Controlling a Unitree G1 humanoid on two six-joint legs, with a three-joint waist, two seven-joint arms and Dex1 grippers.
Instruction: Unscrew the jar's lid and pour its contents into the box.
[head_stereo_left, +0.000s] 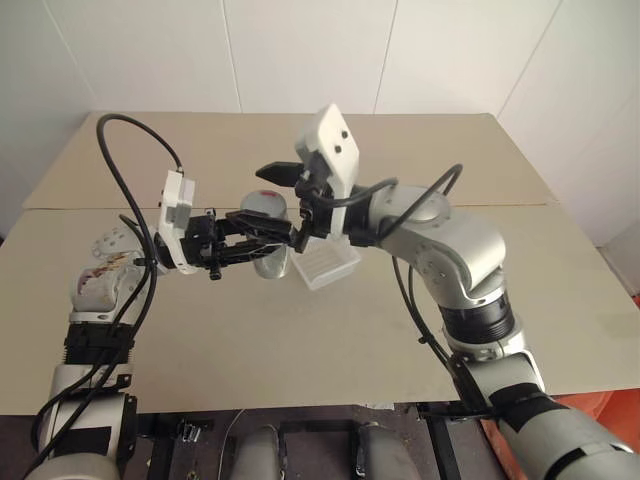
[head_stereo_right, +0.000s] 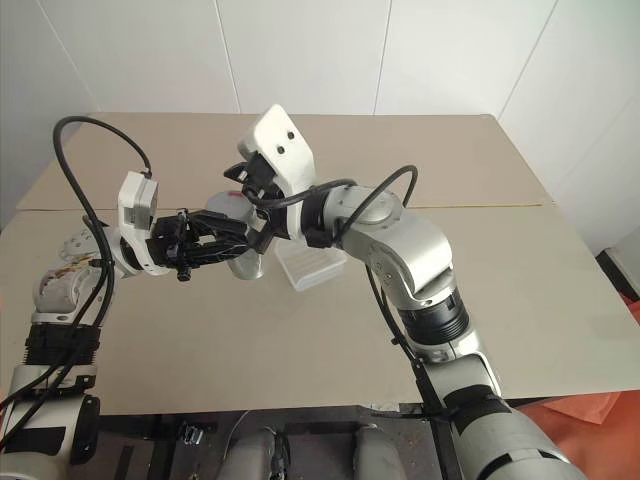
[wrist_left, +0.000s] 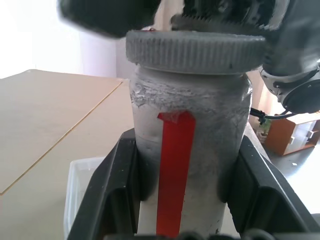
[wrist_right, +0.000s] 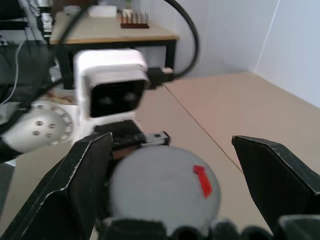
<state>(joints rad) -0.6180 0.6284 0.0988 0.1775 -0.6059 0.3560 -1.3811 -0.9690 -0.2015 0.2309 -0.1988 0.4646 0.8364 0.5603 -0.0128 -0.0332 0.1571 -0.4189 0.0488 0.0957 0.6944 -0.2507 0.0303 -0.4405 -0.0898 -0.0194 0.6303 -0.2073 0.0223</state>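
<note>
My left gripper (head_stereo_left: 268, 236) is shut on the jar (wrist_left: 190, 135), holding it upright above the table, its fingers (wrist_left: 107, 195) clamped on both sides of the frosted body. A red strip (wrist_left: 175, 170) runs down the jar's side. The grey ribbed lid (wrist_left: 195, 50) sits on the jar and carries a small red mark (wrist_right: 202, 181) on top. My right gripper (wrist_right: 172, 147) is open, its fingers (wrist_right: 75, 185) standing either side of the lid (wrist_right: 162, 190). The contents are hidden inside the jar. The whitish box (head_stereo_left: 328, 265) rests on the table just right of the jar.
The beige table (head_stereo_left: 300, 340) is two boards joined by a seam (head_stereo_left: 90, 207), with white walls behind. The black cable (head_stereo_left: 135, 135) of the left wrist camera loops high on the left. An orange object (head_stereo_left: 600, 410) sits past the table's right front corner.
</note>
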